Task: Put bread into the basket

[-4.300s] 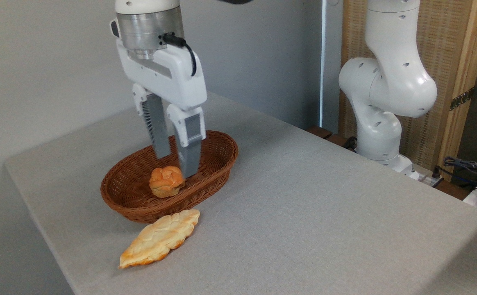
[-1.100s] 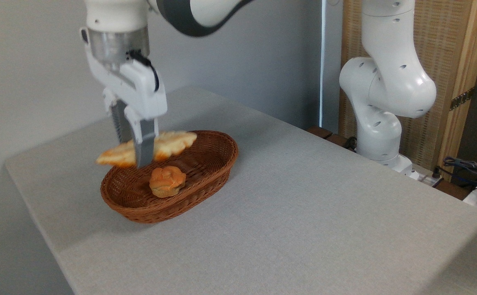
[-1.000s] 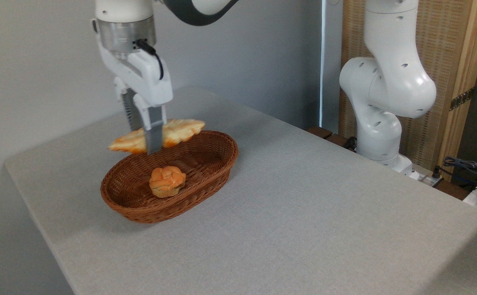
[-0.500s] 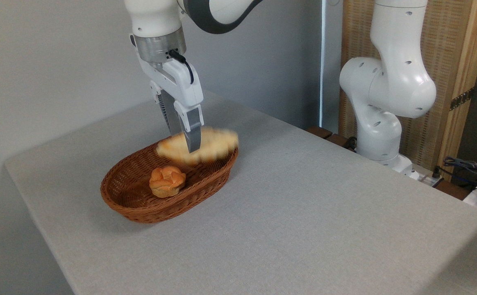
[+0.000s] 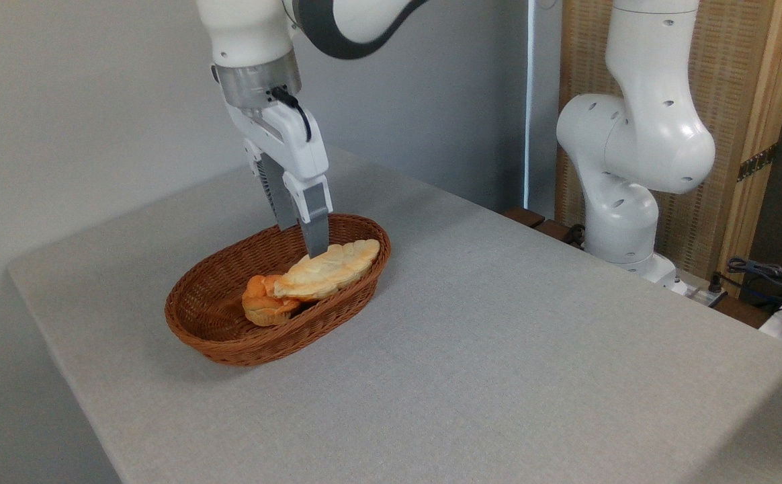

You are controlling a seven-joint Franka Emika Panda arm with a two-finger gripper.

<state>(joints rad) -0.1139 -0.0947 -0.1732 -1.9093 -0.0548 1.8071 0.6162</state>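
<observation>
The bread (image 5: 329, 269), a long pale golden braided loaf, lies inside the reddish-brown wicker basket (image 5: 230, 344). Its left end rests on a small round orange bun (image 5: 258, 306) and its right end leans on the basket's far right rim. My gripper (image 5: 301, 240) hangs just above the loaf's middle, pointing down. Its fingers (image 5: 315, 225) stand wide apart with nothing between them, and the nearer fingertip ends right at the loaf's top.
The basket stands on the left part of a grey table (image 5: 498, 349), whose left and back edges are near it. The arm's white base (image 5: 626, 168) rises at the back right, with cables (image 5: 767, 275) beside it.
The gripper carried the bread from the table up and rightwards over the basket. Since half a second ago the loaf has left the fingers and dropped onto the bun.
</observation>
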